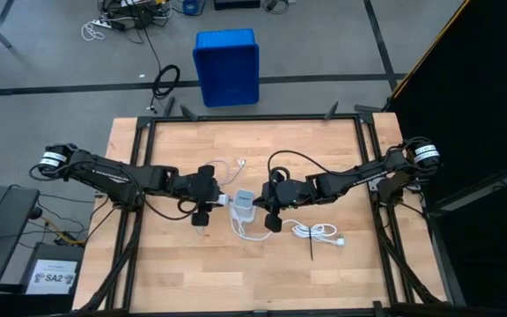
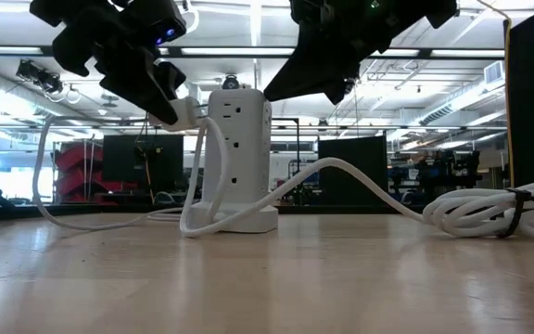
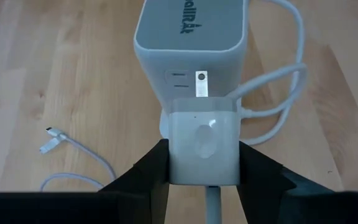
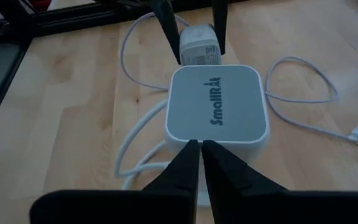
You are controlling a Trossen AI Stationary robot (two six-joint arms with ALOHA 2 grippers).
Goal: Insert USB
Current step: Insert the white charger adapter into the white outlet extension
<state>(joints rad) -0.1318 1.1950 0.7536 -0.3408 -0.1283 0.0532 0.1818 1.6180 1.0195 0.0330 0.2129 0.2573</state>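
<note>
Left hand (image 3: pixel 201 163) clamped on small white rectangular charger block (image 3: pixel 202 147), held just off side of white upright power tower (image 3: pixel 191 37). Thin whitish-grey USB cable (image 3: pixel 79 163) loose on wooden worktop (image 3: pixel 55 81) beside that hand. Right hand (image 4: pixel 201 163) pinched shut, empty, above tower's opposite side.

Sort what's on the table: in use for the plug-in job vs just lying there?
In use:
- charger block, gripped by left hand
- power tower, right hand shut at its top
- thin cable, loose on the table

Lying about:
- bundled white cord
- blue bin, on the floor
</note>
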